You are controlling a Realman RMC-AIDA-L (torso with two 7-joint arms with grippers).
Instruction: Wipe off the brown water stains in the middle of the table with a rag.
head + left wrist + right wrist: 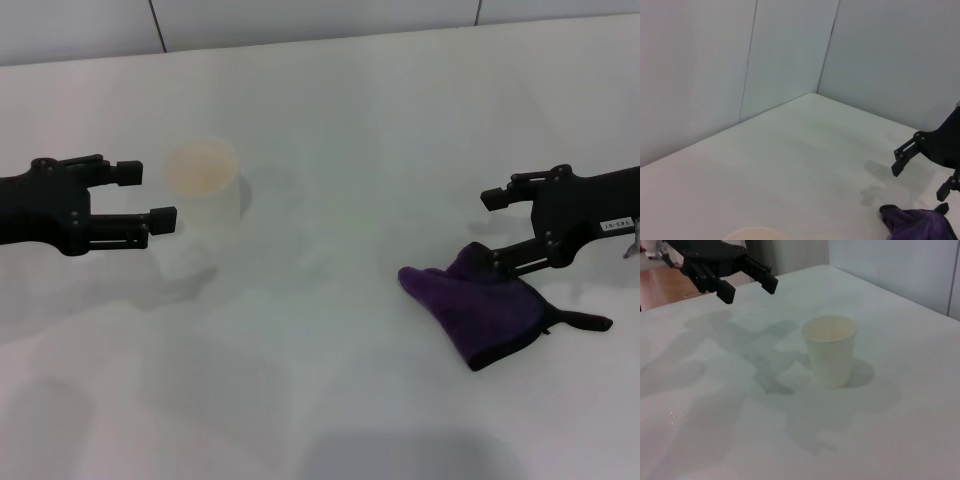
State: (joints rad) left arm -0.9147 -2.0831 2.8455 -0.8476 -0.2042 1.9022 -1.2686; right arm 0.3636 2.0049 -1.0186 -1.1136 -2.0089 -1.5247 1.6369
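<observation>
Lying on the table (330,130), the rag (485,305) is below the right gripper's lower finger, about 6 o'clock from the wide-apart jaws. The left gripper (147,195) waits beside the cup (205,195), fingers spread too.

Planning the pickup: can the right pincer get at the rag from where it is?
Probably yes. The right pincer is open right over the rag's near edge, with nothing between them; the cup stands far off by the left pincer.
</observation>
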